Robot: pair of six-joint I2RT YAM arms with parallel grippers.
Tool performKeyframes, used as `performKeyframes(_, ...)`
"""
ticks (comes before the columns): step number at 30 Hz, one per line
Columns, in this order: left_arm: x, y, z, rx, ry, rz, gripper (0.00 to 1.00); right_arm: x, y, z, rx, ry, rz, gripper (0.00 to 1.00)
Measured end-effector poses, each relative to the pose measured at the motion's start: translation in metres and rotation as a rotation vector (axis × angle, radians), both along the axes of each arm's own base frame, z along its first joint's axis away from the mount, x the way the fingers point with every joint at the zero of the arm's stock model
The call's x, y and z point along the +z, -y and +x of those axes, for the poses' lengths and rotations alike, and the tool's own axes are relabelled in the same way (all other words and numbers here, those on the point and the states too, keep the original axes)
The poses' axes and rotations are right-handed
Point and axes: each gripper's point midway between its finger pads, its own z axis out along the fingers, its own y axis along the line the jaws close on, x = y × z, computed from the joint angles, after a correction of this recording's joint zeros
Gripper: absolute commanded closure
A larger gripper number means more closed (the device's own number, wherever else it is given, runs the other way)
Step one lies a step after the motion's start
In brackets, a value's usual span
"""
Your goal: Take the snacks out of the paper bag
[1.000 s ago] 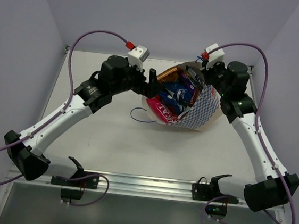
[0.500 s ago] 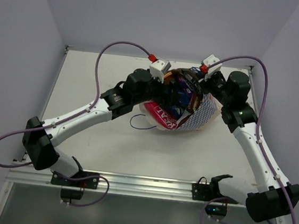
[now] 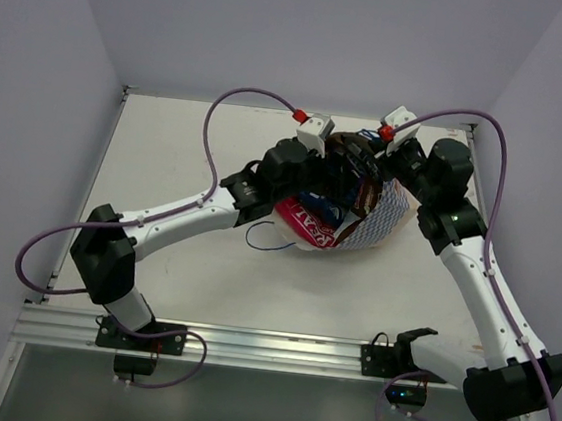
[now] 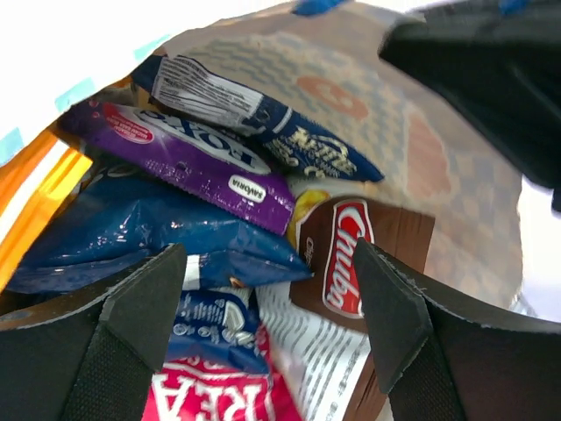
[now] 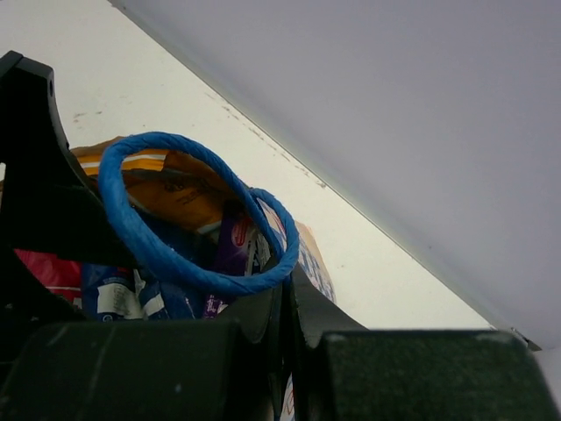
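Note:
The checkered paper bag is held tilted by one handle at the table's middle right, its mouth facing up and left. My left gripper is open inside the mouth. In the left wrist view the gripper straddles a blue-white packet, with a pink-red packet below. Above lie a blue packet, a purple packet and a dark blue packet. A red-brown chips bag lies right, an orange packet left. My right gripper is shut on the bag's blue cord handle.
The bag's other cord handle loops out to the left of the bag. The pink-red packet pokes out of the mouth. Walls close the table at the back and both sides.
My left arm has swung right and pushed its open gripper into the bag's mouth. The right gripper has stayed shut on the blue cord handle, and the bag has shifted slightly.

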Motion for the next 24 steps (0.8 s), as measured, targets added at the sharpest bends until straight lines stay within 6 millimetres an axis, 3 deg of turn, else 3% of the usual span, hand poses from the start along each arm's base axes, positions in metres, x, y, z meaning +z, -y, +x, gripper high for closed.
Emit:
performKeyframes(13,-0.022,-0.003,0.033,0.255,-0.096,-0.115,0.21,-0.004,-0.004,-0.007,0.001,-0.026,0.07,1.0)
performKeyframes(24,-0.065,-0.025,0.012,0.336,-0.254,-0.149,0.16,-0.007,-0.006,-0.009,0.0,-0.039,0.106,1.0)
